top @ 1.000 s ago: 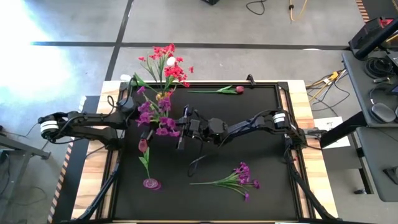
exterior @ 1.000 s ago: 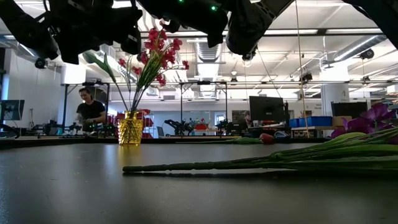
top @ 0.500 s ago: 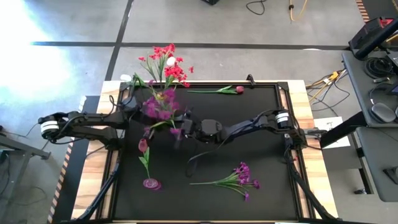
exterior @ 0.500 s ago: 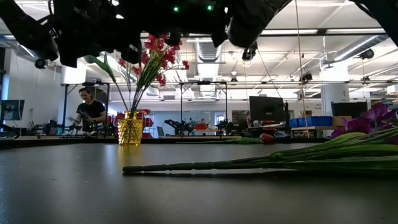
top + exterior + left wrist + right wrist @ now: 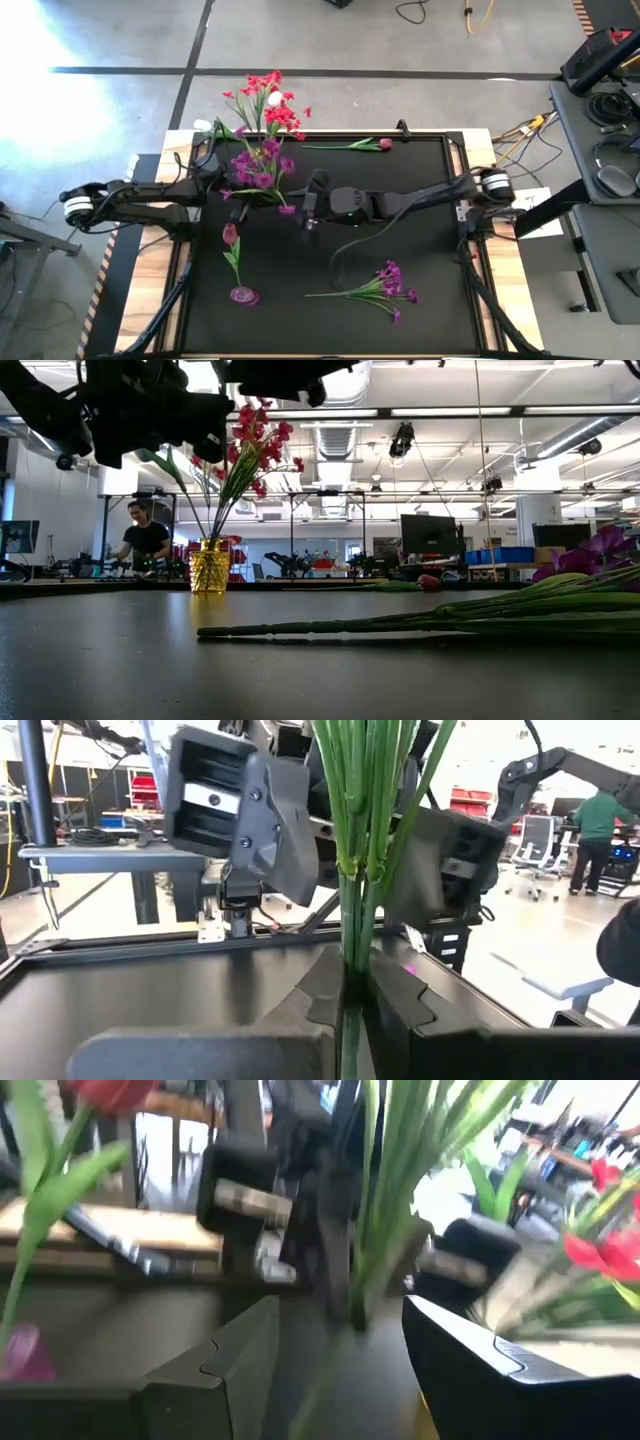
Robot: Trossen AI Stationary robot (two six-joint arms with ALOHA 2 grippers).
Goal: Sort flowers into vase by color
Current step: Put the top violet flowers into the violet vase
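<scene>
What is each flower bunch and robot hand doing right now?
Left tool: shut on the purple bunch.
Right tool: open, next to the stems.
Purple bunch: held up.
Red flowers: standing in the vase.
Second purple bunch: lying on the table.

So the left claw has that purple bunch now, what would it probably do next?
Probably carry it toward the yellow vase. The left gripper is shut on the purple bunch's stems, the right gripper has opened and let go, and that vase already holds red flowers, so another vase may be intended.
</scene>
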